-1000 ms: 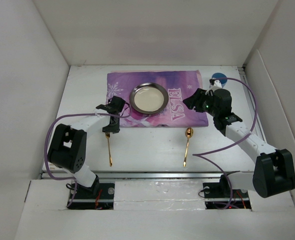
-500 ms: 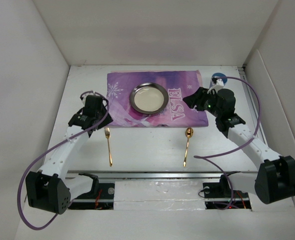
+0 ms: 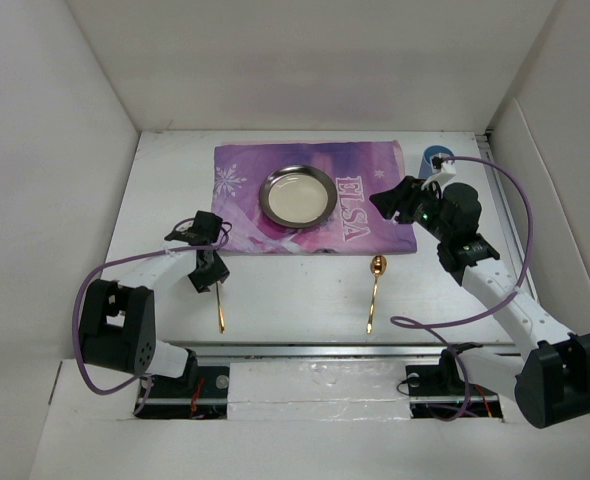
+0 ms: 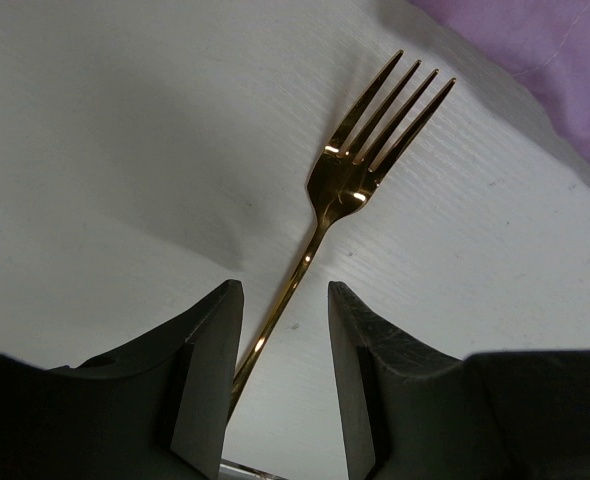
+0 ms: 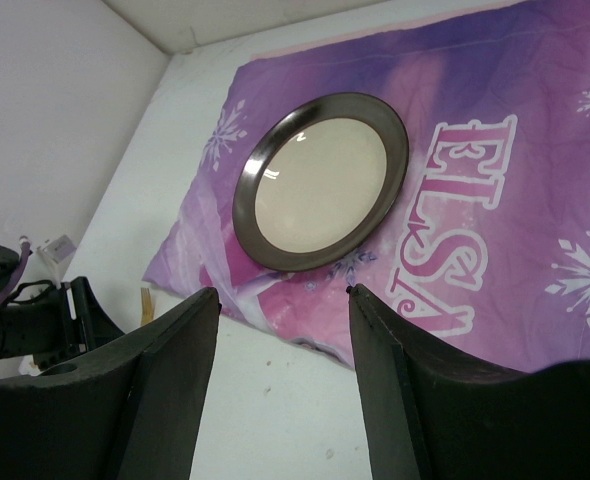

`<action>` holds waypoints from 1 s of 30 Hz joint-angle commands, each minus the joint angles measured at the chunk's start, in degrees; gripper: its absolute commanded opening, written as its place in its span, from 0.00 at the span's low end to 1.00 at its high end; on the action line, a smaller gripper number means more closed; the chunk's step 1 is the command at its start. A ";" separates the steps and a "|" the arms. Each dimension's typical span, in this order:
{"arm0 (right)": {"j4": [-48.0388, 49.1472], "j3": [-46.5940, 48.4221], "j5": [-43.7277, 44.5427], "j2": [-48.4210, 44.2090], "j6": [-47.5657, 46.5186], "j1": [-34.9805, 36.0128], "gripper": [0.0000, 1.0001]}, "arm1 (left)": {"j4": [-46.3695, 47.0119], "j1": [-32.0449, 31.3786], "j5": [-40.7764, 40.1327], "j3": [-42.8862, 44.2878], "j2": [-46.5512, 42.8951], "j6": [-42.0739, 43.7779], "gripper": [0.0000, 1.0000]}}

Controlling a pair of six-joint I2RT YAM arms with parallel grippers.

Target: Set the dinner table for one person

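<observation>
A gold fork (image 3: 220,308) lies on the white dinner table (image 3: 295,290), handle toward the near edge. In the left wrist view its tines (image 4: 380,120) point at the purple cloth, and its handle runs between the fingers of my open left gripper (image 4: 283,345), close to the left finger. That gripper (image 3: 207,272) is low over the fork's head. A gold spoon (image 3: 374,290) lies to the right. A round metal plate (image 3: 297,195) sits on the purple "ELSA" cloth (image 3: 360,165). My right gripper (image 3: 393,200) hovers open and empty over the cloth's right end, facing the plate (image 5: 323,185).
A small blue round object (image 3: 437,155) sits at the back right, behind the right wrist. White walls close in the table on the left, back and right. The left arm (image 5: 35,320) shows at the left edge of the right wrist view.
My left arm swung out to the left, then came back and lowered over the fork, its jaws now either side of the handle. The right gripper rose slightly. Fork, spoon and plate have not moved.
</observation>
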 commanded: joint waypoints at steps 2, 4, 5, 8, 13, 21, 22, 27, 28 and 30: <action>1.78 -0.35 -0.54 -0.44 -0.98 0.48 0.60 | 2.68 -1.79 -0.81 -1.30 2.42 0.60 0.36; 2.04 -0.35 -0.46 -0.44 -0.98 0.48 0.60 | 2.59 -2.32 -0.98 -1.21 3.57 0.42 0.33; 1.96 -0.35 -0.46 -0.44 -0.98 0.48 0.60 | 2.42 -2.32 -1.07 -1.21 4.27 0.25 0.30; 1.87 -0.26 -0.19 -0.62 -0.98 0.48 0.60 | 3.03 -2.32 -0.90 -1.91 4.19 -0.02 0.15; 0.55 -0.08 2.00 -2.19 -1.33 -0.57 0.60 | 2.51 -2.32 0.25 -1.56 5.50 0.51 0.00; -0.24 -0.26 2.18 -2.82 -1.60 -1.80 0.60 | -3.82 -2.94 3.15 2.82 -3.26 3.58 0.00; -0.07 -0.35 1.22 -2.55 -1.68 -1.80 0.60 | -5.39 -2.94 3.06 4.23 -4.76 4.63 0.00; 0.81 -0.34 0.94 -0.53 -1.68 -1.80 0.60 | 0.53 -2.94 4.27 17.54 -7.01 15.66 0.00; 0.81 -0.35 0.95 -0.53 -1.68 -1.80 0.60 | 0.57 -2.94 5.68 17.60 -6.97 15.71 0.00; 1.08 -0.35 1.04 -0.09 -1.68 -1.80 0.60 | 4.51 -2.94 7.36 22.07 -3.74 20.09 0.00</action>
